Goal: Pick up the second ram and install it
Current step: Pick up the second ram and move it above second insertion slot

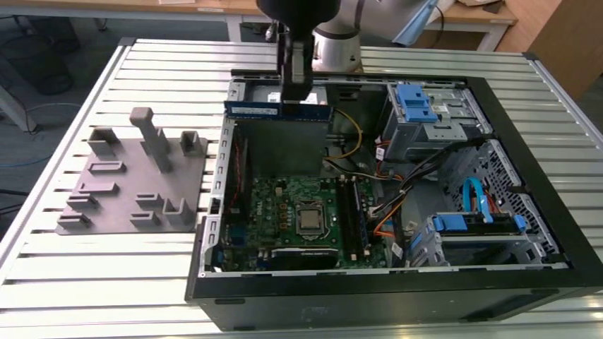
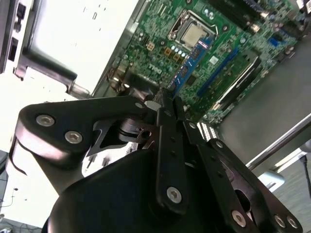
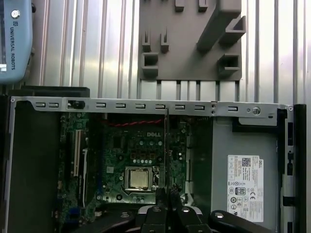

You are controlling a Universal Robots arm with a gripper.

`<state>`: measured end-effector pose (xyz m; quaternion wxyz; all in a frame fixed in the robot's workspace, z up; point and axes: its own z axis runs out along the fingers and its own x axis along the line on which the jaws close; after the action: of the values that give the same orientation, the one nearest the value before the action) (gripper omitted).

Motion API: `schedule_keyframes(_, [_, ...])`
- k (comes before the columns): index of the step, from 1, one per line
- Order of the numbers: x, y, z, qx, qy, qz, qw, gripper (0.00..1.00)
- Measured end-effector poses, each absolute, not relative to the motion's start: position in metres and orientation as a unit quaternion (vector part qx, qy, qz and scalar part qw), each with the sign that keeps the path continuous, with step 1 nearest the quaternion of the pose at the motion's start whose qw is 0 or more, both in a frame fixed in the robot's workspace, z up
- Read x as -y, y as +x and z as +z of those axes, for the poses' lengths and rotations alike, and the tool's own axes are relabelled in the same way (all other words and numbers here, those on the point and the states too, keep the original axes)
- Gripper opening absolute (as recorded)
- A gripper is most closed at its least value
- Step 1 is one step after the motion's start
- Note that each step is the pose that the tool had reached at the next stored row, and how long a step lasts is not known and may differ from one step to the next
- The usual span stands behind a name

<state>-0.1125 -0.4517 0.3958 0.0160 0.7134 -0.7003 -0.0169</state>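
**Exterior view: second ram gripped and held above the open case**

The slotted table (image 1: 56,282) carries everything. On it the computer case (image 1: 377,296) lies on its side with the open face up, so its inside is reachable from the jaws above. The grey fixture plate (image 1: 113,191) sits beside the case, well off to one side of the jaws. The green motherboard (image 1: 282,198) lies flat far below them, and its long slot rails (image 1: 351,212) lie below and a little aside. The gripper (image 1: 296,97) hangs over the case's far end, jaws drawn narrow onto the upper edge of the second ram (image 1: 278,109). The stick hangs just beneath them, long edge level, well clear of the board. That grip probably keeps the contact edge free for a rail. In the second wrist view the stick runs edge-on out from between the jaws.
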Motion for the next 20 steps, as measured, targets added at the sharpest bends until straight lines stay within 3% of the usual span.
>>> schedule_keyframes(20, [0.451, -0.040, 0.396, 0.700, 0.713, -0.025, 0.024, 0.14])
